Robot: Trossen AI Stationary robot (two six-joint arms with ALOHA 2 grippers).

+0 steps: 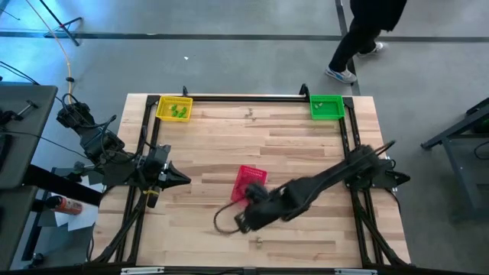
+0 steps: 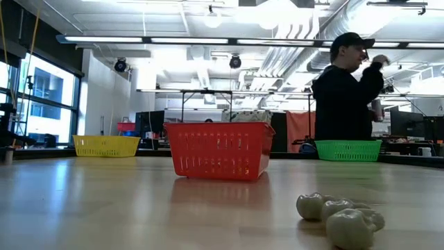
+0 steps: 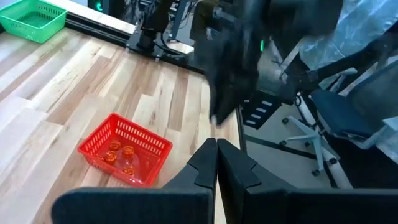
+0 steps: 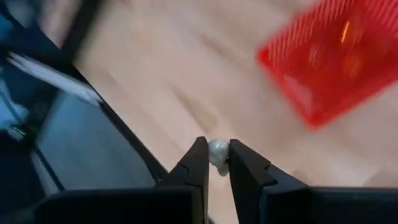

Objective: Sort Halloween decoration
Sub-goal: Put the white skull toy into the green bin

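My right gripper (image 4: 217, 163) hovers near the table's middle (image 1: 243, 221), just on the near side of the red basket (image 1: 249, 182), and is shut on a small pale trinket (image 4: 218, 151). Orange trinkets (image 3: 119, 155) lie inside the red basket (image 3: 124, 151). Green trinkets (image 1: 179, 111) sit in the yellow basket (image 1: 174, 108) at the far left corner. The green basket (image 1: 327, 106) stands at the far right. A few more pale trinkets (image 2: 340, 216) rest on the tabletop close to the low camera. My left gripper (image 3: 216, 163) is shut and waits by the left edge (image 1: 180, 179). My right gripper pinches the pale trinket (image 4: 218, 151) between its two fingertips (image 4: 200, 155). The trinket shows in the gap at the fingers' free ends, with bare wood behind it. It is lifted clear of the table.
Black rails (image 1: 244, 97) run along the table's edges. A person (image 2: 343, 97) stands beyond the far edge, near the green basket (image 2: 348, 150). Bare wood lies between the baskets and on the table's near half.
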